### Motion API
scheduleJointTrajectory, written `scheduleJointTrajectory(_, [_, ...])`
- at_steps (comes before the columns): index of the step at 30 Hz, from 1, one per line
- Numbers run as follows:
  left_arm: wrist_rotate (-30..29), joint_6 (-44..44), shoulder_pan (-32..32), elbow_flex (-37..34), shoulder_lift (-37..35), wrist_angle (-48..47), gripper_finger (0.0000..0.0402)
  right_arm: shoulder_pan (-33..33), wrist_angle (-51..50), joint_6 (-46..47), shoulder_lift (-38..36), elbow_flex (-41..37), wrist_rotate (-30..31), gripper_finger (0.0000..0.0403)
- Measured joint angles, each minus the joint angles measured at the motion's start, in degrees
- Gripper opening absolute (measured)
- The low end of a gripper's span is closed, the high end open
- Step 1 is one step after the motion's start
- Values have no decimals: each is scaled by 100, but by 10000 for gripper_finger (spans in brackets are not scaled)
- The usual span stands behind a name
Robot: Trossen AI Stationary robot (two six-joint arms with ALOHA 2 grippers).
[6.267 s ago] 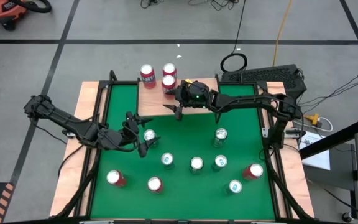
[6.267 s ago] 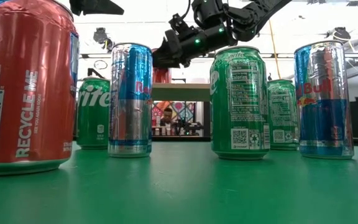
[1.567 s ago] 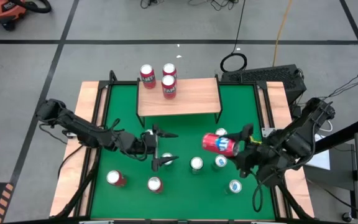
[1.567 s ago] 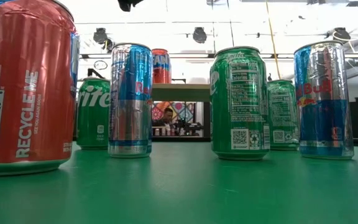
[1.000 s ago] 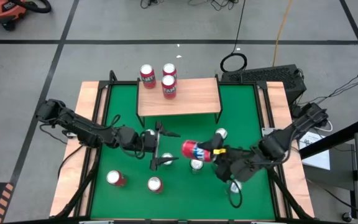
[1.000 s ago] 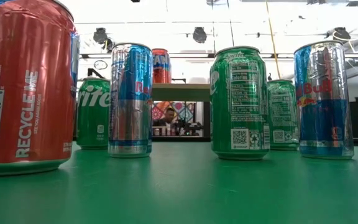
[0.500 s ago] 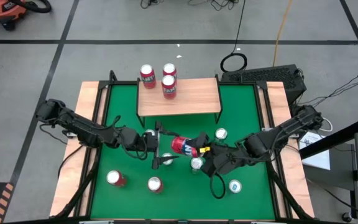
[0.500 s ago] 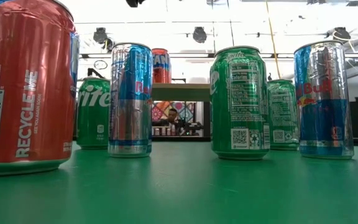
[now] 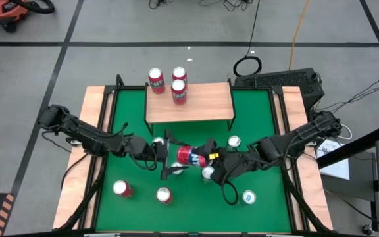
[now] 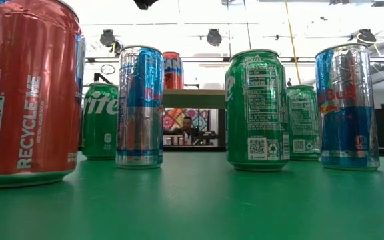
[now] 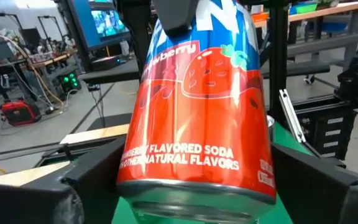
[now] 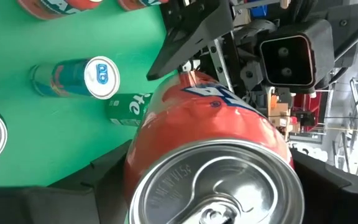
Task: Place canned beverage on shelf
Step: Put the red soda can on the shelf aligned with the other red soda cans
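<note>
The red can (image 9: 191, 157) is in the air above the middle of the table (image 9: 255, 122), lying on its side between my two grippers. From the left edge, my left gripper (image 9: 168, 157) reaches in with its fingers spread wide, one on each side of the can's bottom end; I cannot tell whether they touch it. My right gripper (image 9: 210, 158) comes in from the right edge and is pinching the can near its top end, the pull-tab lid facing its wrist camera. The shelf (image 9: 189, 103) stands at the table's far edge, with three red cans (image 9: 172, 81) at its far left corner. More cans stand on the table below the grippers and toward the near edge.
</note>
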Motion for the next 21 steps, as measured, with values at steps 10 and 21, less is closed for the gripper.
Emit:
scheduleJointTrajectory(10, [-19,-39,-2,-1,0,-14,289,-14,36,244,-2,0,-27,323])
scheduleJointTrajectory(21, [-323,465,-241,-13,8,401,287,81,-518,4210,-12,13,202,367])
